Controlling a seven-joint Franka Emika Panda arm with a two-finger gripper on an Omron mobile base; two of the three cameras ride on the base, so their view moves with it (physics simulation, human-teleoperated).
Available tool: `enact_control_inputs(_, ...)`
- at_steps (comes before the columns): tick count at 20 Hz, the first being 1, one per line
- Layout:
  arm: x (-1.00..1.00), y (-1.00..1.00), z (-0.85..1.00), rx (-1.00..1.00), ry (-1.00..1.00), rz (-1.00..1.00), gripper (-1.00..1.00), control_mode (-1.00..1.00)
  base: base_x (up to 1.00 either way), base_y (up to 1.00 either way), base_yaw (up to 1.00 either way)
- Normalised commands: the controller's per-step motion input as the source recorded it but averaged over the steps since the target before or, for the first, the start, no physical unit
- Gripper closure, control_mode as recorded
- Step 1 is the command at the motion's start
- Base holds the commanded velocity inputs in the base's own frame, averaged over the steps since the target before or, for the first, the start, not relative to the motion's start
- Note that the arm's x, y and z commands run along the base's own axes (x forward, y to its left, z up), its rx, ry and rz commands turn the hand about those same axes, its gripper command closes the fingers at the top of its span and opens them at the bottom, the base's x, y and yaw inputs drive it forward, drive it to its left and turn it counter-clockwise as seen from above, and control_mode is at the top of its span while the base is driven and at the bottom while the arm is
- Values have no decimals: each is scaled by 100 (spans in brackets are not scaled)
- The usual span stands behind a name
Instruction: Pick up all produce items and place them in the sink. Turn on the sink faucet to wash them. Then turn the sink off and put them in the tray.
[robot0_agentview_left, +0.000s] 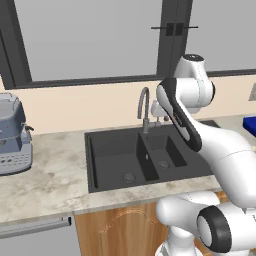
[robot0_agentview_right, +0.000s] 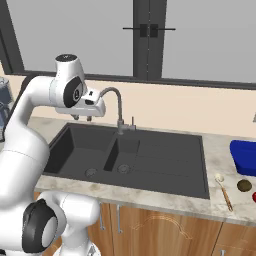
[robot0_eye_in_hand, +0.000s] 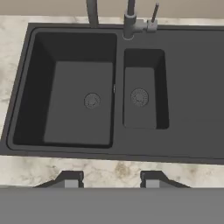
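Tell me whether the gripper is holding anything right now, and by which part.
Nothing is held. The gripper hangs above the sink with nothing between its fingertips, and both basins look bare.

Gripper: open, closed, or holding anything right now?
Gripper: open and empty, its fingers hovering above the matte black double-basin sink.

Marble counter (robot0_agentview_left: 50, 175), apparently frosted window (robot0_agentview_left: 90, 37)

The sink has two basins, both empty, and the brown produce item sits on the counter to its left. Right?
Not quite. The sink has two empty basins, but the brown produce item lies on the counter to its right, beside the blue tray, as the right base view shows.
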Motion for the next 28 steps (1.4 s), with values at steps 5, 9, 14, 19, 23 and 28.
enact_control_inputs(5,-1,-18,0,0,0,-2,-100,-100,0,0,0)
enact_control_inputs(9,0,-46,0,0,0,-7,-100,-100,0,0,0)
enact_control_inputs(14,0,-63,-1,0,0,-9,-100,-100,0,0,0)
enact_control_inputs(19,0,-68,-7,0,0,-9,-100,-100,0,0,0)
enact_control_inputs(23,0,-72,-6,0,1,-6,-100,-100,0,0,0)
enact_control_inputs(28,0,-57,-2,0,1,-5,-100,-100,0,0,0)
